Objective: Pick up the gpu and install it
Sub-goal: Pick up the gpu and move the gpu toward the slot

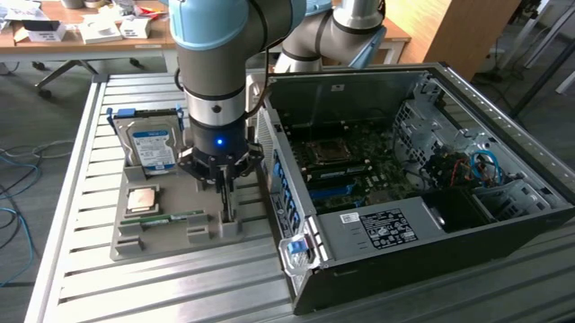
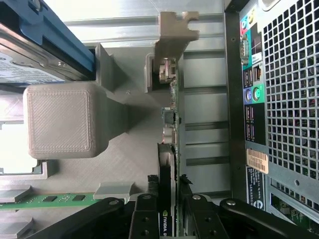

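The gpu point(image 1: 230, 205) stands on its edge in a slot of the grey holder tray point(image 1: 171, 235), just beside the open computer case point(image 1: 395, 232). In the wrist view the gpu point(image 2: 172, 114) is a thin green edge with small metal parts, running away from the camera to a grey end post point(image 2: 177, 30). My gripper point(image 1: 225, 183) has come straight down over the card. The gripper point(image 2: 168, 201) has one black finger point(image 2: 152, 204) on each side of the board. The jaws stand a little apart, close to the card's faces but not pressed on them.
On the same tray are a hard drive point(image 1: 151, 147) with a blue-white label, a square processor point(image 1: 144, 200) and a memory stick point(image 1: 166, 219). The case's rear ports point(image 2: 249, 94) are close by the card. The motherboard point(image 1: 351, 168) lies exposed inside the case.
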Motion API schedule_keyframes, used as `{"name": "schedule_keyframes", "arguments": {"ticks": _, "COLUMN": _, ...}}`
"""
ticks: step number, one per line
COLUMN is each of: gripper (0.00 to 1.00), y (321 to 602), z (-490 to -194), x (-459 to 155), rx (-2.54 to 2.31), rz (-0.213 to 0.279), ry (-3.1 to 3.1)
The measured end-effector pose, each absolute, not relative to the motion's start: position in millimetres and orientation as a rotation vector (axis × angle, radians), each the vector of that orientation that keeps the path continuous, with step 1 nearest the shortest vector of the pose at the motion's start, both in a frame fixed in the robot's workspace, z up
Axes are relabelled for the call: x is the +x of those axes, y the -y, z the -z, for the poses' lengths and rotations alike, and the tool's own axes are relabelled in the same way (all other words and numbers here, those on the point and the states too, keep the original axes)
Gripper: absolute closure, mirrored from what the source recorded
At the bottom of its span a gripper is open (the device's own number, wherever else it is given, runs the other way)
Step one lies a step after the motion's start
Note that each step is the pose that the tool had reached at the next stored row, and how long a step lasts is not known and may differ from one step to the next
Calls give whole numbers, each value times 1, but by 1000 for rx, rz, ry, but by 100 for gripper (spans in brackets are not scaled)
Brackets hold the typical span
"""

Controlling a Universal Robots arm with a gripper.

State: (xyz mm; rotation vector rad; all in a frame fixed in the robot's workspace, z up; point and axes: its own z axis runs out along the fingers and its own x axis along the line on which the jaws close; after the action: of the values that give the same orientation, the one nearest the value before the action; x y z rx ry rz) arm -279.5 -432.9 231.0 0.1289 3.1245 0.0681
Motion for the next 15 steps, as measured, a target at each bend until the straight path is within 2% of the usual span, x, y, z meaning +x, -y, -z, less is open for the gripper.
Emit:
{"name": "schedule_keyframes", "arguments": {"ticks": 1, "gripper": 74, "y": 433, "z": -231, "x": -280, "rx": 129, "rz": -68, "ry": -3124}}
{"name": "schedule_keyframes", "arguments": {"ticks": 15, "gripper": 74, "y": 433, "z": -231, "x": -280, "rx": 129, "rz": -68, "ry": -3124}}
